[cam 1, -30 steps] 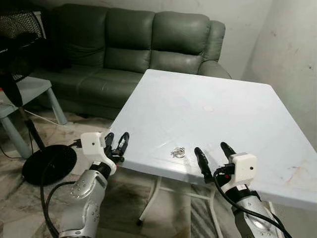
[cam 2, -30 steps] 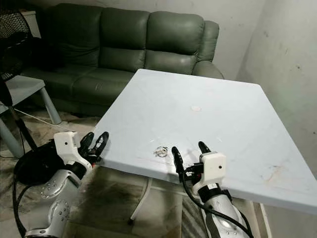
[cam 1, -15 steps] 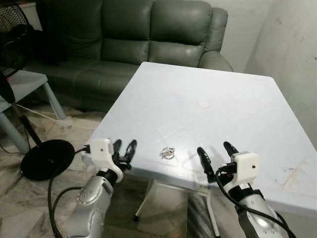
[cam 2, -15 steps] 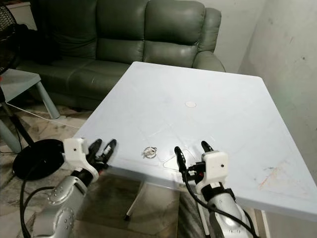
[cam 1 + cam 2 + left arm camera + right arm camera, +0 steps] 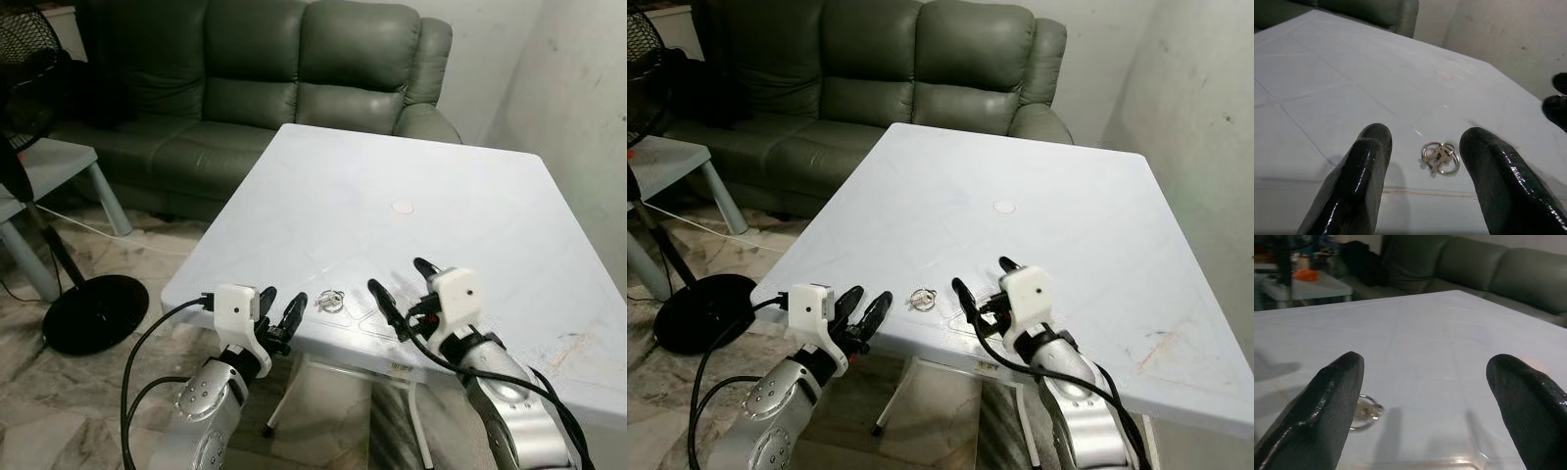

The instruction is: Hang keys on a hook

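Keys [image 5: 330,301] near table [image 5: 411,157] front edge

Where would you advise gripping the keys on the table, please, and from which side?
Probably by the upper rim of the ring of the keys, which lie flat near the edge of the table. The left gripper already frames them, open, so coming low from that near edge seems best.

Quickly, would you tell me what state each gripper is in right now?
Left gripper: open, empty, at the table edge near the keys.
Right gripper: open, empty, above the table.
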### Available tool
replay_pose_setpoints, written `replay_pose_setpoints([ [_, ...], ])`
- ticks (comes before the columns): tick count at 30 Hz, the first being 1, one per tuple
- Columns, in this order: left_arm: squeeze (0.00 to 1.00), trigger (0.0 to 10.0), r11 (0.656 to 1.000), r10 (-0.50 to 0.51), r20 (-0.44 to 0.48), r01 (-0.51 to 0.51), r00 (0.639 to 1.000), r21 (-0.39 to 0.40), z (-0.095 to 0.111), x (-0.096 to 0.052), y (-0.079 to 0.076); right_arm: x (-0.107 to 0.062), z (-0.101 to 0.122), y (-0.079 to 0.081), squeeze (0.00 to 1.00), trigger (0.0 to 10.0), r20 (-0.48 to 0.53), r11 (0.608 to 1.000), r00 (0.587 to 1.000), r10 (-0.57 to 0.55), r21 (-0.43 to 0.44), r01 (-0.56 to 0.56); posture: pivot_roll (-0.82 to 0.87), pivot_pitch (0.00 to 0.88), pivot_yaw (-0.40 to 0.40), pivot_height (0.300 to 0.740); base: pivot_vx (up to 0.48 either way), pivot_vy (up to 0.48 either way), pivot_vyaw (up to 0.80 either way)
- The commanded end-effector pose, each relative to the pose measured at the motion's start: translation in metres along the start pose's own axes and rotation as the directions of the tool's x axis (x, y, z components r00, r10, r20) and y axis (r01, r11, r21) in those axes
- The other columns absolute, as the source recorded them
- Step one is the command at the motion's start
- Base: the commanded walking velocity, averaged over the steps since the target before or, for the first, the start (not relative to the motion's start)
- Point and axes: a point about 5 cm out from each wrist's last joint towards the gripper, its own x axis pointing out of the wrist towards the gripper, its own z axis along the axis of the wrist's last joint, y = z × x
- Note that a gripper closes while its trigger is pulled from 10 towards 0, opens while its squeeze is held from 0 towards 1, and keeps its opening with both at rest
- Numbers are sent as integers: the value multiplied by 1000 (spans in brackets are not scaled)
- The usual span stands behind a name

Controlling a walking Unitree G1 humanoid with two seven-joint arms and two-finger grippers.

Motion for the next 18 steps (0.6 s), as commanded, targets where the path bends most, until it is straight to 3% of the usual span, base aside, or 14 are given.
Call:
replay_pose_setpoints([
  [1, 0, 10000, 1000, 0, -2, 0, 1000, 13, 2, -2, -4, 4, 0, 1, 0, 10000, -19, 999, 999, 40, 4, -40, 31, 0, -67, 740, 0, 0, 0],
  [18, 0, 10000, 1000, 16, -22, -16, 1000, 9, 2, -20, -22, 20, -5, 8, 0, 10000, -108, 996, 990, 88, 21, -87, 77, 94, -120, 740, 0, 0, 0],
])
